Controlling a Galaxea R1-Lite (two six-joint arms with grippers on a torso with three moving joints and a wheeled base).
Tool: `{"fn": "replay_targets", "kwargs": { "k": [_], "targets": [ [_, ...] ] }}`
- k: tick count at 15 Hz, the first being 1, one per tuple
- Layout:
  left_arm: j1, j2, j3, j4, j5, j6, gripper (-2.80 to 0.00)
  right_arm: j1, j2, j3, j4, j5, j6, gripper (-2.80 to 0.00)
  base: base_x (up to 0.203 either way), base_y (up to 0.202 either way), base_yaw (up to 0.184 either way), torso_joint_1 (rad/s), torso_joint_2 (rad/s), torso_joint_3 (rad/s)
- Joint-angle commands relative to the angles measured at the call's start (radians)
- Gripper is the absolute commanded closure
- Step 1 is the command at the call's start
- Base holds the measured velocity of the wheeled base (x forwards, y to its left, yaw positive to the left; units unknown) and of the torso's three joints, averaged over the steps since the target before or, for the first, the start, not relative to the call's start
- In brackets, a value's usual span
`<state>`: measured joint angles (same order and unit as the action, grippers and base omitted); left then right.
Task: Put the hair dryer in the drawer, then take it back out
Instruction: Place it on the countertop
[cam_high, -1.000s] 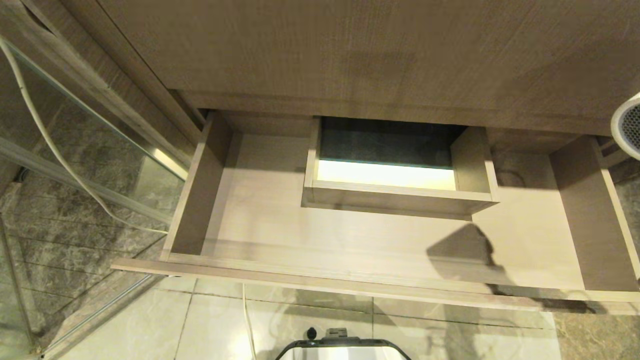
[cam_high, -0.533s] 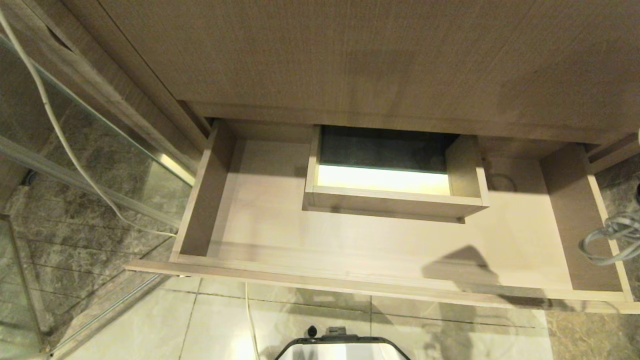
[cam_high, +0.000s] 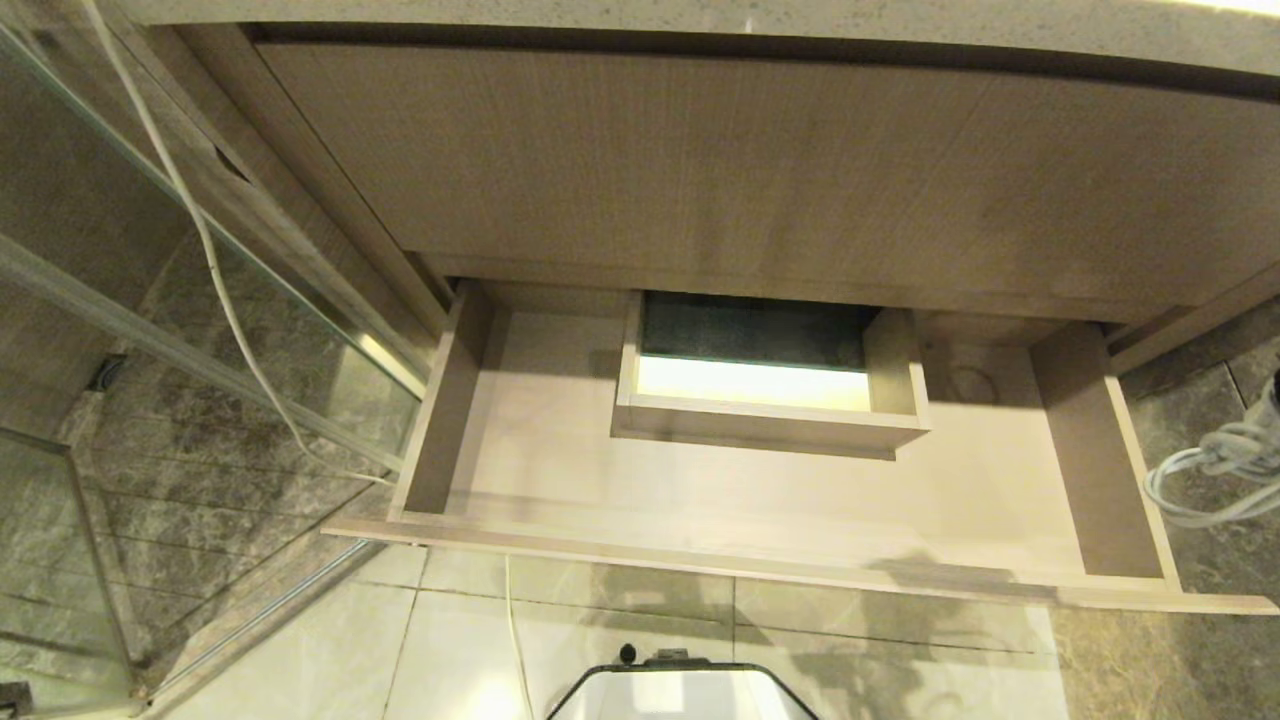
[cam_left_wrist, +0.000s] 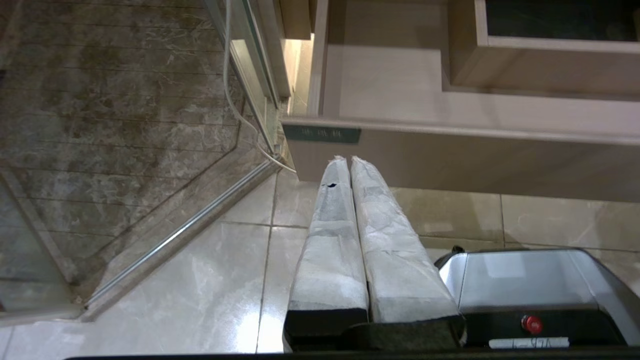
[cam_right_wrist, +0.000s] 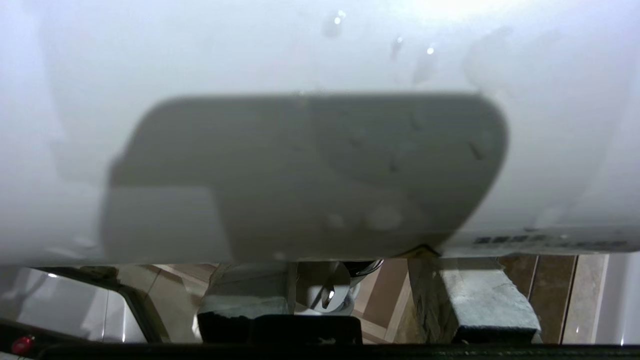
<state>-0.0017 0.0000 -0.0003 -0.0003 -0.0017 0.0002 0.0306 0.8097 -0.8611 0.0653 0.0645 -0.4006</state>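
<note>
The right gripper (cam_right_wrist: 350, 300) holds the hair dryer (cam_right_wrist: 320, 125): its jaws stand partly apart, one finger (cam_right_wrist: 475, 300) on each side of the dryer's handle, and the white body fills the space just ahead of them, pressed close to the wrist camera. In the head view only the dryer's bundled white cord (cam_high: 1205, 480) shows, hanging at the far right edge, outside the drawer's right wall and over the dark floor tiles.

The drawer (cam_high: 760, 575) is pulled fully out with nothing lying on its pale wood bottom; the boxed cutout (cam_high: 765, 425) sits at the middle of its back.

The left gripper (cam_left_wrist: 347, 162) hangs parked with its jaws pressed together, their wrapped tips just short of the drawer's front, below the small dark label (cam_left_wrist: 321, 134).
</note>
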Motion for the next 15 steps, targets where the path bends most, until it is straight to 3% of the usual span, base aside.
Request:
{"fn": "replay_targets", "kwargs": {
  "k": [1, 15],
  "targets": [
    [0.0, 0.0, 0.002, 0.0, 0.0, 0.0, 0.0, 0.0, -0.003, 0.006, -0.002, 0.0, -0.003, 0.0, 0.0, 0.0, 0.0, 0.498, -0.49, -0.229],
    [0.0, 0.0, 0.002, 0.0, 0.0, 0.0, 0.0, 0.008, -0.01, 0.01, -0.002, 0.001, -0.003, 0.0, 0.0, 0.0, 0.0, 0.316, -0.55, -0.26]
  ]
}}
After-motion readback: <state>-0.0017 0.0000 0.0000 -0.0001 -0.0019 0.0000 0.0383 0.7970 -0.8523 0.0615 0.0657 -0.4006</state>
